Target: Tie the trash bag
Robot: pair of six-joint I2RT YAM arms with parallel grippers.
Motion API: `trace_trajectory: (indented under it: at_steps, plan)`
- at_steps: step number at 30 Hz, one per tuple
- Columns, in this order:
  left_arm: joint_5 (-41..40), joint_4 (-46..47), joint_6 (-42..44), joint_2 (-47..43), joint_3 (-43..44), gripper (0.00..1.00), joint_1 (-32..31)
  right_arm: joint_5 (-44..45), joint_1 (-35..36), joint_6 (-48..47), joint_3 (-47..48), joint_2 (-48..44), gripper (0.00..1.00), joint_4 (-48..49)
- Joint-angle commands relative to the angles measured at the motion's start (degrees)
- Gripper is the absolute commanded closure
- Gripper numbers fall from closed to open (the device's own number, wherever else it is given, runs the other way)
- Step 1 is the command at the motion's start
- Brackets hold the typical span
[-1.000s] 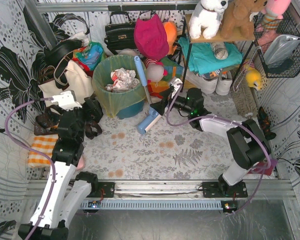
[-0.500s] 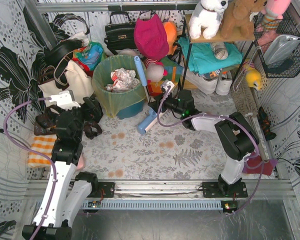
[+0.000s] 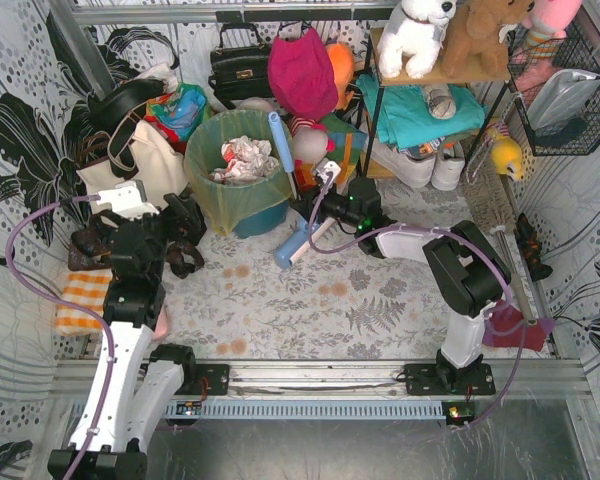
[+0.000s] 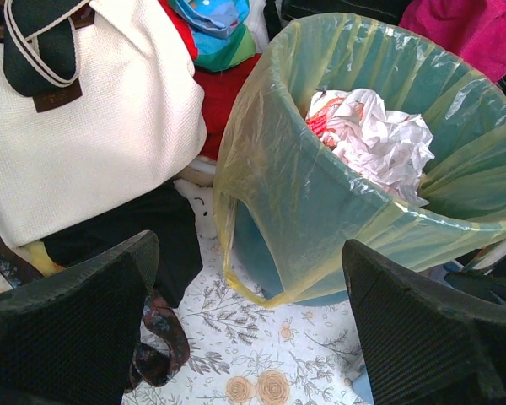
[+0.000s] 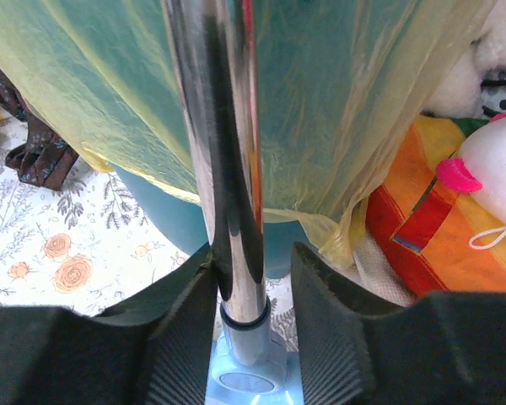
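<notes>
The trash bag (image 3: 208, 172) is sitting at 11 o'clock, lining the teal bin (image 4: 260, 243). It is likely handling light, limp and slippery, so be pinching its overhanging skirt at the bin's 8 o'clock. Your left gripper (image 4: 249, 253) is gaping wide. Your right gripper (image 5: 251, 270) is straddling the chrome handle (image 5: 223, 152), jaws narrow; I cannot tell if it is clamping.

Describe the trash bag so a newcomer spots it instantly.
Back centre of the floral table, left of the toy shelf, stands a round teal bin. The trash bag is the translucent yellow liner draped over its rim, crumpled paper inside; the neighbouring cream tote bag is opaque canvas.
</notes>
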Motion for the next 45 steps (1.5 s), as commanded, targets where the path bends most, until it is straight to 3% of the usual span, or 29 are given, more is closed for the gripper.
trace_trajectory:
  at_steps: [1,7,11,16,26,37,45]
  plan:
    - [1.6,3.2,-0.7,0.4,-0.3,0.02,0.6,-0.2,0.6,-3.1,2.0,0.4,0.63,0.5]
    - [2.0,3.3,-1.1,1.0,-0.4,0.02,1.5,0.8,0.8,-5.3,2.2,-0.9,0.87,-2.6]
    - [3.1,3.8,-1.2,1.2,-0.4,0.02,2.0,1.4,0.8,-5.8,1.3,-3.3,0.94,-2.8]
    - [2.8,3.7,-1.4,1.4,-0.5,0.02,2.4,5.9,0.8,-6.2,-1.2,-8.4,0.97,-3.3]
    - [3.7,4.3,-1.9,1.3,-0.7,0.02,3.2,16.9,-0.5,-10.1,-1.4,-18.1,1.0,-16.5]
    - [4.5,4.8,-2.2,1.8,-0.7,0.02,4.2,19.5,-12.3,-9.7,-6.8,-28.5,1.0,-20.1]
    - [5.1,5.1,-2.1,2.0,-1.0,0.02,4.5,18.4,-24.1,-10.4,-9.6,-28.8,1.0,-17.6]
